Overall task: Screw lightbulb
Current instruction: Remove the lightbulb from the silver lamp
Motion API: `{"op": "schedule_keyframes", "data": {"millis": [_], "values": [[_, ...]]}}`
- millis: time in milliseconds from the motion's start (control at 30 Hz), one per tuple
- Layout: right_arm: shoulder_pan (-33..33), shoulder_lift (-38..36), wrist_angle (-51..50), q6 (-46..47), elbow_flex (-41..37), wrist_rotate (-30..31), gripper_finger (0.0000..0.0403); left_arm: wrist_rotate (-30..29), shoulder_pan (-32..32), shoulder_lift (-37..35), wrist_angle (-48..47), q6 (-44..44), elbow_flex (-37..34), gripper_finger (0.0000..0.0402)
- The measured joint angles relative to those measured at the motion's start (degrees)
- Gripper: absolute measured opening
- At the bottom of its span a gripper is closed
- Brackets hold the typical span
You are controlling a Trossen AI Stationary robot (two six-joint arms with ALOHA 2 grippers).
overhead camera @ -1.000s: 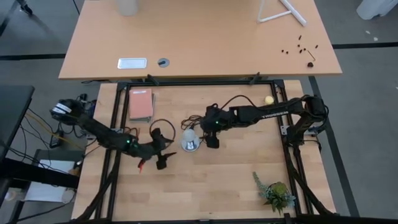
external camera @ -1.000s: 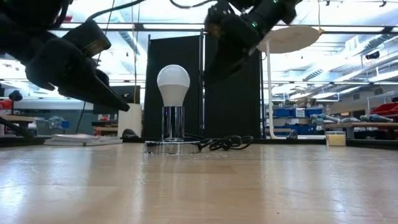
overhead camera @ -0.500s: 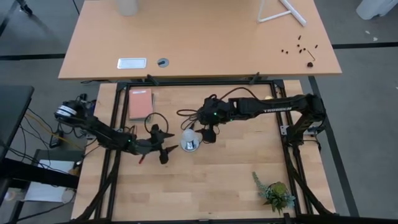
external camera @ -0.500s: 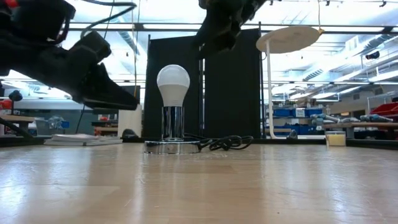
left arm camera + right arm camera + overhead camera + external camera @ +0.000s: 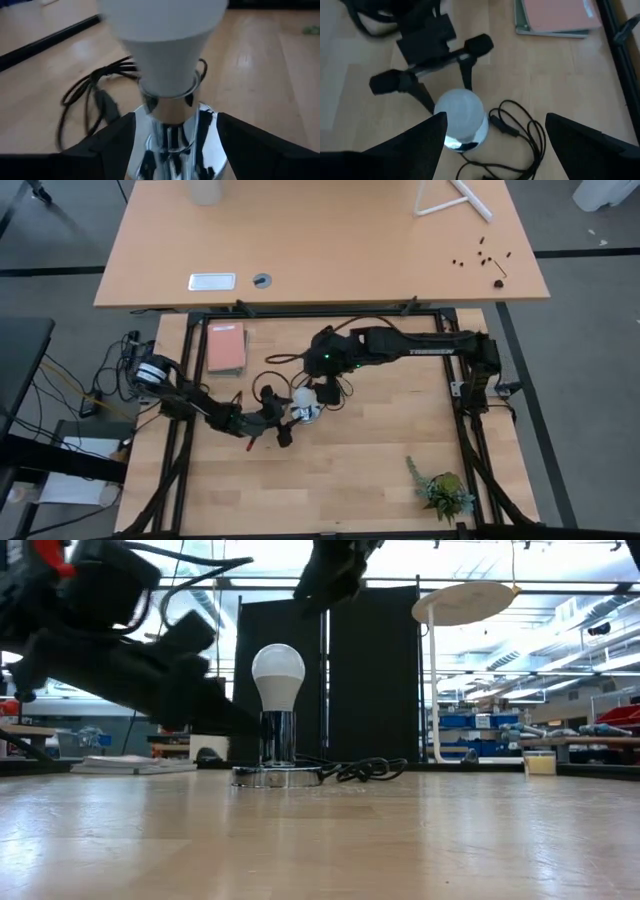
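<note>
The left gripper (image 5: pixel 172 135) is standing with its jaws spread wide, one dark finger (image 5: pixel 107 145) on each side of the chrome socket column, and neither finger is touching it; nothing is being held. Seen from above, this gripper (image 5: pixel 283 420) is lying low at the socket base (image 5: pixel 305 414), reaching in from the side away from the right arm. The right gripper (image 5: pixel 492 137) is also hanging open and empty, poised above and off to one side of the lightbulb (image 5: pixel 458 116) and looking down on its white dome; in the overhead picture it (image 5: pixel 325 392) is sitting just beside the socket base, on the side nearer the pink notebook's end of the table. The lightbulb (image 5: pixel 278 675) is standing upright in the chrome socket (image 5: pixel 277 740), whose round base (image 5: pixel 277 776) is resting on the wooden table (image 5: pixel 400 840). A black cord (image 5: pixel 360 770) is lying coiled on the table just beside the socket base. Farther from the base, the pink notebook (image 5: pixel 226 347) is lying flat, and a small green plant (image 5: pixel 442 490) is sitting well apart from it near the table's corner.
</note>
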Motion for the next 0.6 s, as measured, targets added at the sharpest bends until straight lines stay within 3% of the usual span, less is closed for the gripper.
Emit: {"op": "schedule_keyframes", "data": {"millis": [333,600], "values": [[1.3,1.7,-3.3,0.0,1.9,-1.6,0.0346,-0.5,1.5,6.7,-0.1,1.0,5.4,0.0275],[1.3,2.5,-5.1,1.8,1.8,-1.8,0.0346,-0.4,1.5,9.1,0.0,1.2,7.6,0.0209]]}}
